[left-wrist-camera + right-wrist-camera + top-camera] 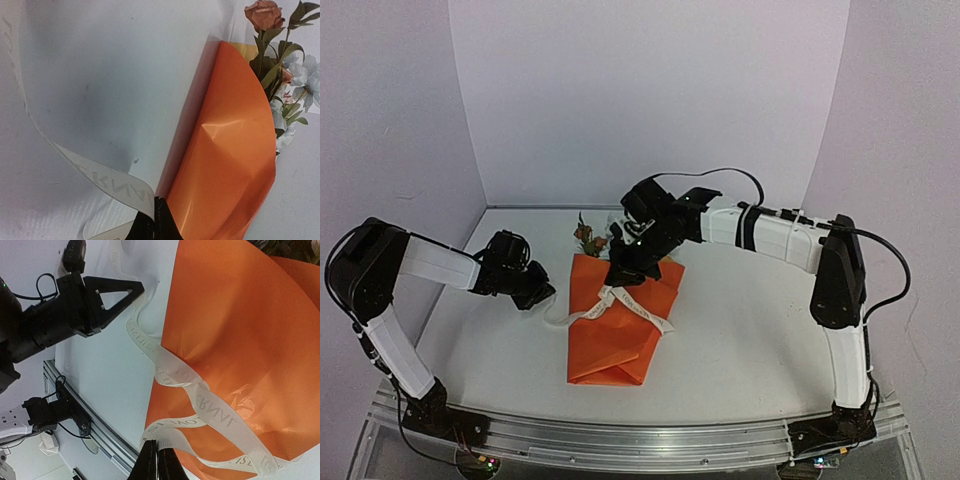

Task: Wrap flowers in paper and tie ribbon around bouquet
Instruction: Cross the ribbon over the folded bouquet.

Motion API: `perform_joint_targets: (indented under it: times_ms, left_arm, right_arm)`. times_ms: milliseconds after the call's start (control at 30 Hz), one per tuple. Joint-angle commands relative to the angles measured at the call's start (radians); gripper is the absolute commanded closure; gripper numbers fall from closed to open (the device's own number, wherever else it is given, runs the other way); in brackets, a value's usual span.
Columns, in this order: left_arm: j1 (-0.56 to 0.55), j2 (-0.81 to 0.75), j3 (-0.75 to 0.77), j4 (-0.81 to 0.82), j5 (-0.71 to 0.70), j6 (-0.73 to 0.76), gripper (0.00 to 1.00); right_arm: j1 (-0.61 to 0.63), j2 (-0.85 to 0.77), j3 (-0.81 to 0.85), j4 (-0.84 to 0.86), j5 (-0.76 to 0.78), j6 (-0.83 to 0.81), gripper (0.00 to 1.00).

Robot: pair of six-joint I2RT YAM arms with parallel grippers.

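Orange-wrapped bouquet (605, 345) laid mid-table (740, 340), stems concealed inside the paper (225, 150), flowers (586, 234) partly blocked by the right arm (770, 235), white ribbon (220, 417) crossing the wrap, pinched by the closed left gripper (137, 287) and the closed right gripper (157, 455), white table surface seen stretching right.

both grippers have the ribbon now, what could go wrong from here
1. The ribbon lies in slack loops over the paper. If the left gripper and right gripper, both pinching it, pull unevenly, it may slip free rather than tighten.
2. Nothing seems to pin the paper down, so a sideways tug could drag it or spring its folds open.
3. The flowers poke from the open end and might slide out.
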Motion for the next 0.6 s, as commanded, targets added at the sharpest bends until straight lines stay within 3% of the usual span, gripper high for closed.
perform_joint_targets:
  times_ms: [0, 167, 300, 433, 567]
  left_arm:
    - [-0.028, 0.04, 0.048, 0.067, 0.021, -0.01, 1.0]
    - [-0.031, 0.054, 0.037, 0.076, 0.02, -0.02, 1.0]
    - [-0.03, 0.053, 0.034, 0.06, 0.009, -0.014, 1.0]
    - [-0.031, 0.059, 0.03, 0.066, 0.013, -0.013, 1.0]
    - [-0.03, 0.06, 0.033, 0.064, 0.016, -0.009, 1.0]
  right_arm:
    - [0.005, 0.016, 0.058, -0.002, 0.072, 0.092, 0.93]
    - [-0.021, -0.047, -0.049, 0.017, 0.155, 0.224, 0.96]
    - [-0.086, -0.09, -0.141, 0.044, 0.174, 0.273, 0.94]
    - [-0.101, -0.1, -0.156, 0.072, 0.179, 0.242, 0.83]
    - [-0.095, -0.139, -0.197, 0.094, 0.219, 0.154, 0.66]
